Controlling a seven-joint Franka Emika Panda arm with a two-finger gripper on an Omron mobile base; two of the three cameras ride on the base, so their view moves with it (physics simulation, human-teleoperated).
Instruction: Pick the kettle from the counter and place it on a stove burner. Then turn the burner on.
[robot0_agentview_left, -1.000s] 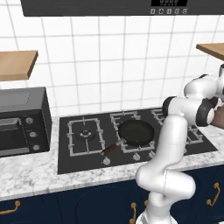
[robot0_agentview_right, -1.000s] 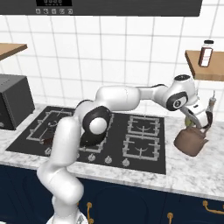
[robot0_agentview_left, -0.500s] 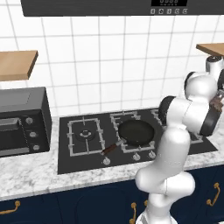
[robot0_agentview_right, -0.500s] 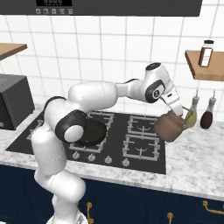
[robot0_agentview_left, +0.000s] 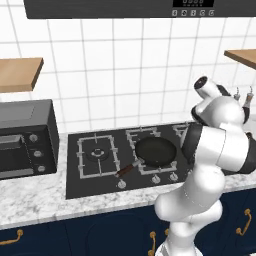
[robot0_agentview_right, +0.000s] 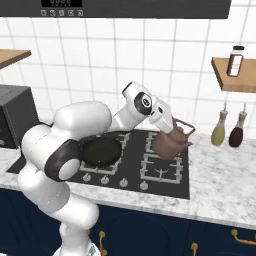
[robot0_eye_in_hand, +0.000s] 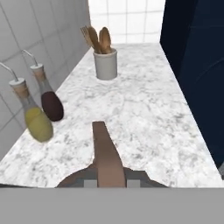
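I am carrying the small squat brown-copper kettle (robot0_agentview_right: 169, 143) by its thin arched handle, my two-finger gripper (robot0_agentview_right: 172, 123) clamped narrowly around it, and it is hanging over the right-hand round black gas burners (robot0_agentview_right: 161, 167) of the black cooktop (robot0_agentview_right: 184, 185), not yet set down. To do this well I am judging that I should lower it level onto a free grate, clear of the one black frying pan (robot0_agentview_right: 101, 151). I am counting one kettle, one pan, two slim bottles (robot0_eye_in_hand: 40, 106), one white jar of wooden utensils (robot0_eye_in_hand: 105, 59) and five silver knobs (robot0_agentview_right: 124, 183).
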